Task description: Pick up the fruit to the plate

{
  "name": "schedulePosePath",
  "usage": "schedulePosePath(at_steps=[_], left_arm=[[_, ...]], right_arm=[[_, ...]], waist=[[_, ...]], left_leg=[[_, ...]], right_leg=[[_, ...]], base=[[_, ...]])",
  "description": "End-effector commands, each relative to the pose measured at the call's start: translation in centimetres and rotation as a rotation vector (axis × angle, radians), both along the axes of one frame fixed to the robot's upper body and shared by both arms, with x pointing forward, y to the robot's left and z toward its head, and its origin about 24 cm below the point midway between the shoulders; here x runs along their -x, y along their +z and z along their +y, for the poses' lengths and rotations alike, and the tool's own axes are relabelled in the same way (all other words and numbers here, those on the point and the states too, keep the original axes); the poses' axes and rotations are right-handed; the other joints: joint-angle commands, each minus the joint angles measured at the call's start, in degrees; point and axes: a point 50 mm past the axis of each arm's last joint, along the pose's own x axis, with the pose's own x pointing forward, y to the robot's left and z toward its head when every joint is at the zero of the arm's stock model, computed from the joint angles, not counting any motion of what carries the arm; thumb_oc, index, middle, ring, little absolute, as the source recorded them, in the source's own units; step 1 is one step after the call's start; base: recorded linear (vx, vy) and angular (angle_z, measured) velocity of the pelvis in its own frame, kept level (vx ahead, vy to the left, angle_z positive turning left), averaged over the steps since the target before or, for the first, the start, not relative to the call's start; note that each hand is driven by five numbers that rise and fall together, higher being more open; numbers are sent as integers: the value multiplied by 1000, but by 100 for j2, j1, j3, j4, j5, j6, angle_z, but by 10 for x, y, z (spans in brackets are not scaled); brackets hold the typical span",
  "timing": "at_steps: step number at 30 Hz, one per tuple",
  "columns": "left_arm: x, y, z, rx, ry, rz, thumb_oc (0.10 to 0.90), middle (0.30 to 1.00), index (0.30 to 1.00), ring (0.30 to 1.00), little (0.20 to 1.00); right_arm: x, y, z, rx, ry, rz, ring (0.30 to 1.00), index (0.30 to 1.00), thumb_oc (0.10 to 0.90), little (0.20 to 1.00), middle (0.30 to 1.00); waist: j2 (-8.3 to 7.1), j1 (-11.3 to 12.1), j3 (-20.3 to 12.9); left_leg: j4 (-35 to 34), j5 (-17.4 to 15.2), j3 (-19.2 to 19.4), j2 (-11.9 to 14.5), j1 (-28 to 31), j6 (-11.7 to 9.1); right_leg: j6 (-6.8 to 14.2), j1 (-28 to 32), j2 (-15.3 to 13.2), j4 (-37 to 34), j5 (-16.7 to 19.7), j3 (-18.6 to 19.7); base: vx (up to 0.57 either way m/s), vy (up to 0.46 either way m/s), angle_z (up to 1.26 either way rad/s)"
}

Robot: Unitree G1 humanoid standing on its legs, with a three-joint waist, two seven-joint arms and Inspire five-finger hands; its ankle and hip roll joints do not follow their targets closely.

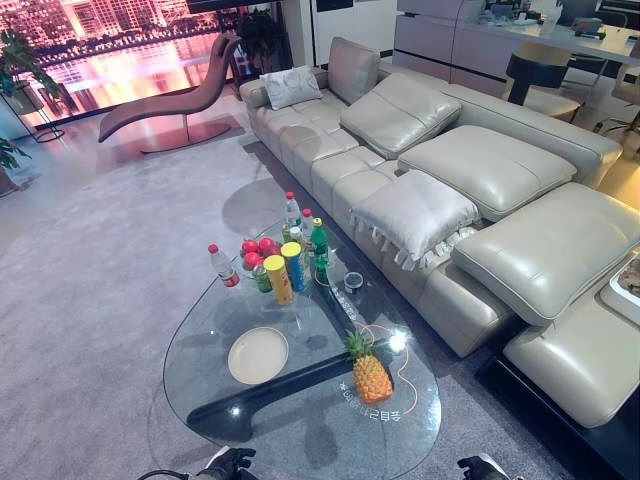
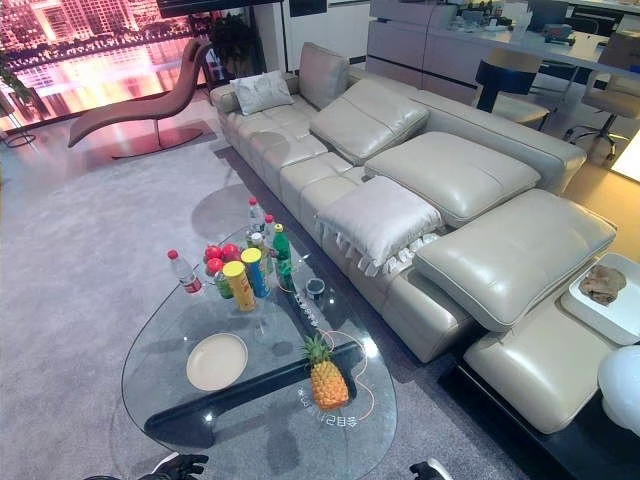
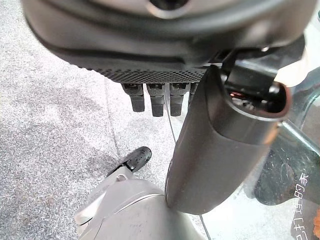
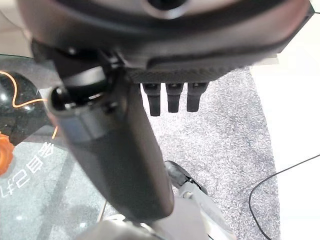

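The pineapple (image 1: 371, 376) lies on its side on the glass table (image 1: 210, 330), in the lower middle of the frame, and it is the fruit nearest to both hands, but it touches neither of them. The left hand (image 1: 232, 464) shows at the bottom edge, left of centre, just at the near rim of the table, and the pineapple is up and to the right of it, near but apart. The right hand (image 1: 484, 466) shows at the bottom edge to the right of centre, cut off by the frame, and the pineapple is up and to the left of it. In each wrist view the fingers (image 3: 157, 102) hang straight in a row with the thumb standing apart from them, and they hold nothing, so both hands are relaxed and empty. The empty white plate (image 1: 258, 355) lies on the table left of the pineapple, well apart from it. Some red apples (image 1: 256, 250) lie further up in the frame, partly hidden behind a group of bottles (image 1: 319, 245) and tall cans (image 1: 279, 279). White writing is printed on the glass below the pineapple, but it is too small to make out. The large pale sofa (image 1: 480, 200) fills the right half of the frame.
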Motion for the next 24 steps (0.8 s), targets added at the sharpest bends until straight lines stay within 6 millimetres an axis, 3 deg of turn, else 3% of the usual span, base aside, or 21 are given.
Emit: schedulePosePath(at_steps=[1, 24], left_arm=[[-34, 9, 2, -14, -15, -52, 800, 900, 900, 900, 900], [-29, 7, 0, -9, 23, -52, 800, 900, 900, 900, 900]], right_arm=[[-42, 12, 0, 44, 45, -101, 900, 900, 800, 900, 900], [-33, 12, -9, 111, 12, -83, 900, 900, 800, 900, 900]], waist=[[-176, 124, 289], [-106, 198, 322]], left_leg=[[31, -402, 62, 47, 245, -7], [31, -396, -16, 31, 234, 16]], right_leg=[[83, -56, -209, 73, 75, -205], [35, -25, -222, 169, -16, -299]], base=[[0, 0, 0], [5, 1, 0]])
